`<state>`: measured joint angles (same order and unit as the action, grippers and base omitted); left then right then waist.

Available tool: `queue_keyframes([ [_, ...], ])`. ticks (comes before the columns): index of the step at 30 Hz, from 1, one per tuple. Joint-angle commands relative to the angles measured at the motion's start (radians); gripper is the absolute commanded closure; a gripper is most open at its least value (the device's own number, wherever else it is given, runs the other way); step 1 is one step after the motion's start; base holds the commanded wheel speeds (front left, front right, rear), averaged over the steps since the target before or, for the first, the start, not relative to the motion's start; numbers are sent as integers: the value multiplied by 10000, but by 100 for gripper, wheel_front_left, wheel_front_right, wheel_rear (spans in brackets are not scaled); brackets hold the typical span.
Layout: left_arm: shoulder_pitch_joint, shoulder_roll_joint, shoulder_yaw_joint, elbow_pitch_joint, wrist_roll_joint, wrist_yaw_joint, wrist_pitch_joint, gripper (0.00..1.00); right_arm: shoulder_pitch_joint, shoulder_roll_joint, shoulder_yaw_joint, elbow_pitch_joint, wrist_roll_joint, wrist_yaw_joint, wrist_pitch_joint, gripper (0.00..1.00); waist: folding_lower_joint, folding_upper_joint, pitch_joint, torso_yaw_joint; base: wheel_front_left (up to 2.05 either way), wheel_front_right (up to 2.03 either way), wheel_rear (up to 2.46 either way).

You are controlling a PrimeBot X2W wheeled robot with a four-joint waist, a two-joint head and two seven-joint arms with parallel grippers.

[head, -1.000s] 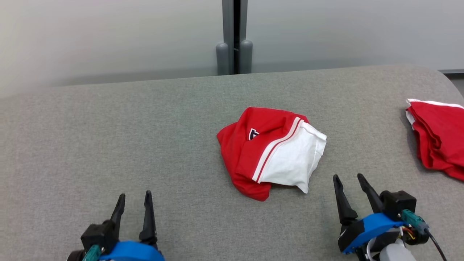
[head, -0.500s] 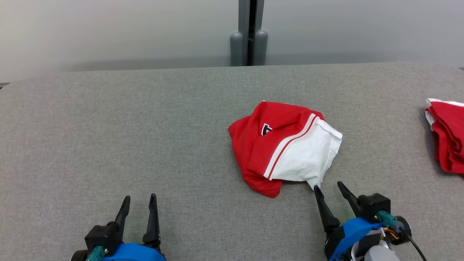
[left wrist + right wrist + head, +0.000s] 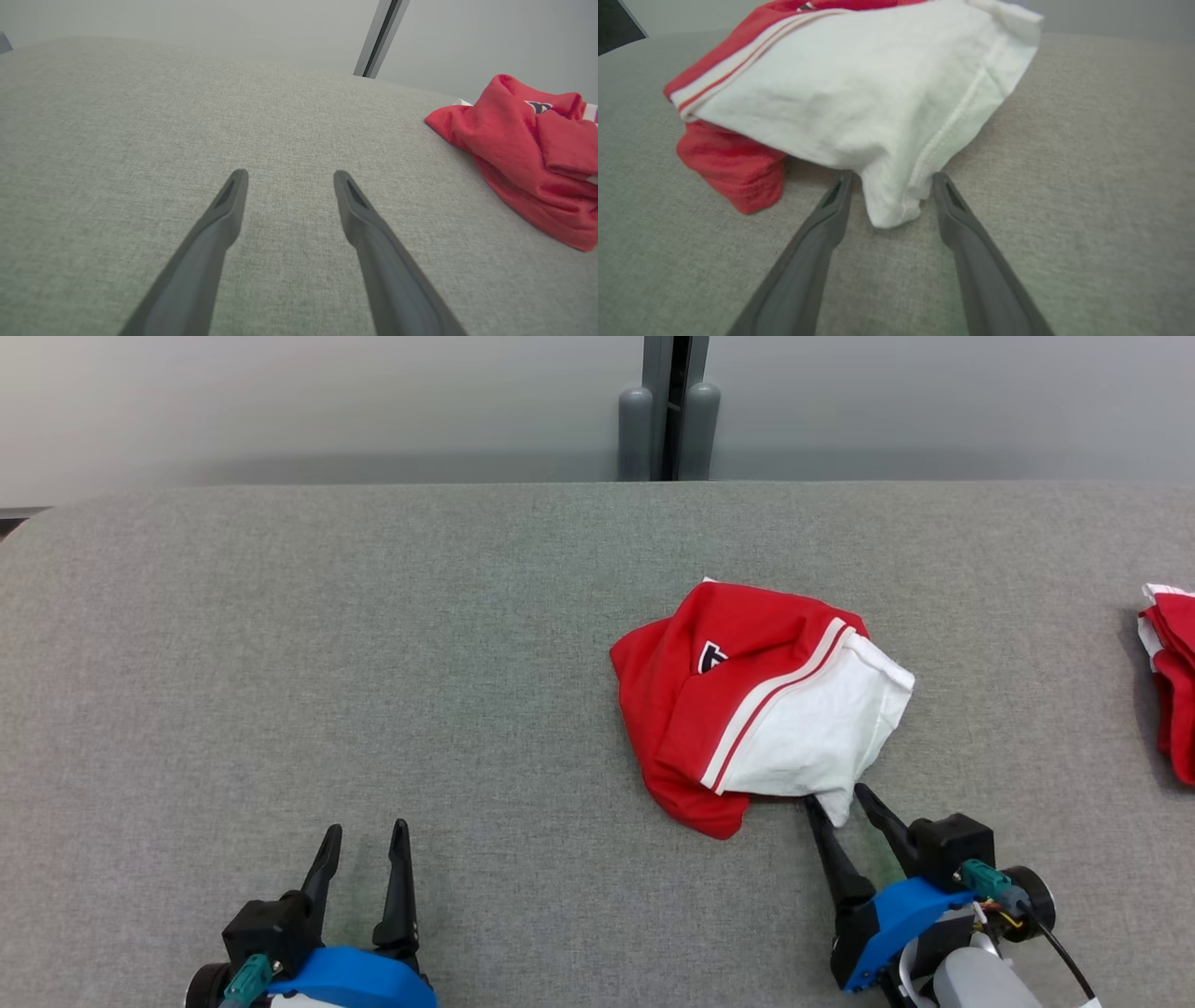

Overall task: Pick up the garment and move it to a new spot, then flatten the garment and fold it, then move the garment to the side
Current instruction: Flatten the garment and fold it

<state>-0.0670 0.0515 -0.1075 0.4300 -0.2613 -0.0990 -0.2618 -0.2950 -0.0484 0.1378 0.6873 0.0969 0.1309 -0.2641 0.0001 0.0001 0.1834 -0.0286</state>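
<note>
The garment [image 3: 756, 705] is a crumpled red and white shirt with a small dark logo, lying right of centre on the grey table [image 3: 373, 644]. Its red side [image 3: 523, 149] shows at the right edge of the left wrist view. My right gripper [image 3: 837, 795] stands open at the garment's near white corner [image 3: 892, 205], one finger on each side of that corner, jaws still apart. My left gripper [image 3: 367, 829] is open at the lower left, over bare cloth [image 3: 289, 175], well away from the garment.
A second red and white garment [image 3: 1172, 672] lies at the table's right edge. Behind the table's far edge stands a grey post [image 3: 667, 411] against a pale wall. Bare grey cloth stretches left of the crumpled shirt.
My right gripper has moved left and down until its fingers straddle the garment's white corner. The camera has shifted, so the whole scene slid rightward. The left gripper has kept its place.
</note>
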Motion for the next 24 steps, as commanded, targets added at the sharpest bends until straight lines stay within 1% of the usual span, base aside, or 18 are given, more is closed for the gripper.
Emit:
queue_keyframes([
  [1,-130,-13,23,14,2,-28,-44,0,-11,-44,-67,-94,-84,-3,-1,85,-1,-1,-21,-3,0,0,0],
  [2,-114,-13,21,24,-4,-37,-44,0,32,-41,-116,-143,-82,-3,-1,100,-1,-1,-44,-9,0,0,0],
  [7,78,-14,-22,-10,-103,-46,-44,0,299,-41,-361,-952,-350,-3,-1,100,-1,-1,-276,-135,0,0,0],
  [11,182,-12,-121,-61,-205,-43,-44,0,366,-44,-624,-2190,-688,-3,-2,100,-1,-1,-485,-227,0,0,0],
  [14,248,-13,-162,-90,-280,17,-44,0,-16,-35,-701,-3268,-846,-3,-2,100,-1,-1,-657,-283,0,0,0],
  [17,304,-13,-213,-55,-306,21,-44,0,-846,-133,-462,-3939,-988,-3,-2,100,-1,-1,-753,-289,0,0,0],
  [19,266,-11,-289,3,-349,13,-44,0,-1632,-232,-142,-4061,-991,-3,-1,100,-1,-1,-804,-212,0,0,0],
  [21,172,-8,-410,-11,-445,34,-44,0,-2575,-368,257,-3816,-873,-3,-1,100,-1,-1,-792,-52,0,0,0],
  [24,-37,-8,-751,-7,-610,67,-44,0,-4249,-623,1010,-3152,-865,-3,-2,100,-1,-1,-694,399,0,0,0],
])
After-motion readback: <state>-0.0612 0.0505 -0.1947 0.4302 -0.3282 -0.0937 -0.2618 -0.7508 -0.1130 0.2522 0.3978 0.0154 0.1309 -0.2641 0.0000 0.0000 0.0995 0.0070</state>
